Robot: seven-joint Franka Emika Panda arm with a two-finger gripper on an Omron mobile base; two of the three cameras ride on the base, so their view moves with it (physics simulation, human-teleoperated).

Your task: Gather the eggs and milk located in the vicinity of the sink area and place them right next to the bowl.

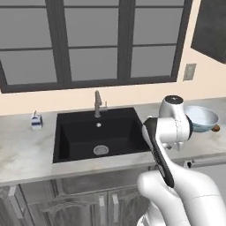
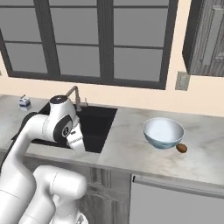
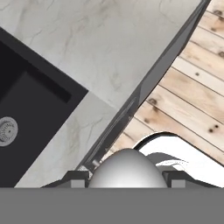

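Between the two dark fingertips of the tool (image 3: 127,180), a whitish egg (image 3: 127,168) sits clamped, its rounded end up in the hand view. From it, the bowl (image 2: 163,132) lies well to the right along the worktop (image 2: 127,144), past the sink (image 2: 94,124), with a brown egg (image 2: 181,148) already just beside its rim. The milk (image 1: 36,121) stands left of the sink, on the far side from the bowl, so I judge the coming move goes rightward.
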